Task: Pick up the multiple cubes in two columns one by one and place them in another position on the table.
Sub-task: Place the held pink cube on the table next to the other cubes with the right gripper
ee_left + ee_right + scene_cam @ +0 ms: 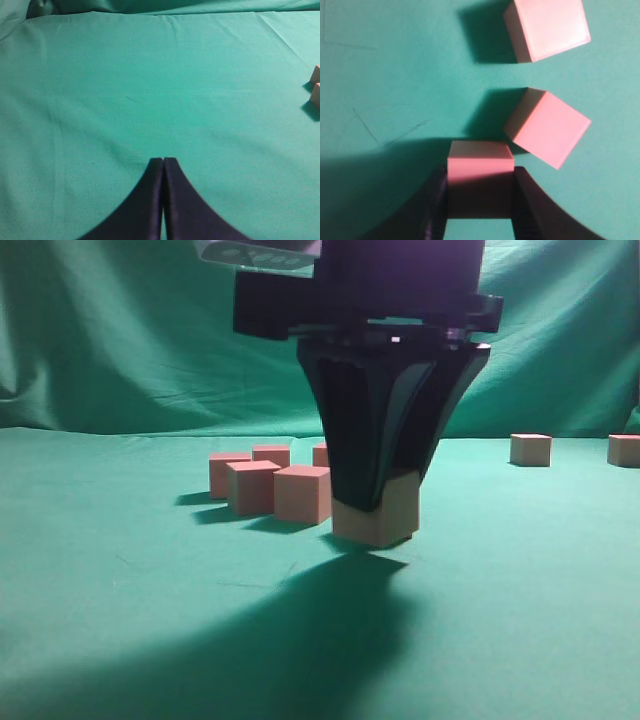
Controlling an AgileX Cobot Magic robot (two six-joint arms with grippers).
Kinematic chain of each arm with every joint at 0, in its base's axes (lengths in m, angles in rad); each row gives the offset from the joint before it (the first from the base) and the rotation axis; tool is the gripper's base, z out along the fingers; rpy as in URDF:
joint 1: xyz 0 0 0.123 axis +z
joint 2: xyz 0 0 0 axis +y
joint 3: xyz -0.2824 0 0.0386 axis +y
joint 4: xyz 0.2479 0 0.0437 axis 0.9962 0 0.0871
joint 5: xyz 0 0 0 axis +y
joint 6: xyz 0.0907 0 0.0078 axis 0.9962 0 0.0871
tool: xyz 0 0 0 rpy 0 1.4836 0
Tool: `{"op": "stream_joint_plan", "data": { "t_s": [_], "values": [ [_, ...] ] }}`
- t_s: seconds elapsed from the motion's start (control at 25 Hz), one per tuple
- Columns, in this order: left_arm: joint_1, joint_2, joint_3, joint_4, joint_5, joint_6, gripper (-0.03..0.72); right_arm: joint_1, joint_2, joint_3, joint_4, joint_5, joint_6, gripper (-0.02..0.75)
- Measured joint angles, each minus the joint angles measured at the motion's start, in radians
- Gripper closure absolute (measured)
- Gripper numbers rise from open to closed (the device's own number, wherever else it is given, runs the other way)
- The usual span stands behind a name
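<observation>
Pink cube [480, 172] is clamped between the jaws of the right claw [375, 502], at table [120, 640] level beside the remaining cubes [268, 485] | step: pick-up or set-down, undetermined | next: vertical clearance past neighbours required | left claw [163, 161] closed, empty.

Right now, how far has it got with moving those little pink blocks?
Two cubes sit apart at far right, which look already moved. The right end effector is closed on one cube, low at the table. About five remain clustered. The left end effector is shut and empty.
</observation>
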Motion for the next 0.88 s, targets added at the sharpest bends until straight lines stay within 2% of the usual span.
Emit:
{"op": "stream_joint_plan", "data": {
  "t_s": [0.88],
  "values": [
    [0.000, 0.000, 0.000, 0.000, 0.000, 0.000, 0.688, 0.000, 0.028, 0.000, -0.003, -0.002, 0.028, 0.470]
  ]
}}
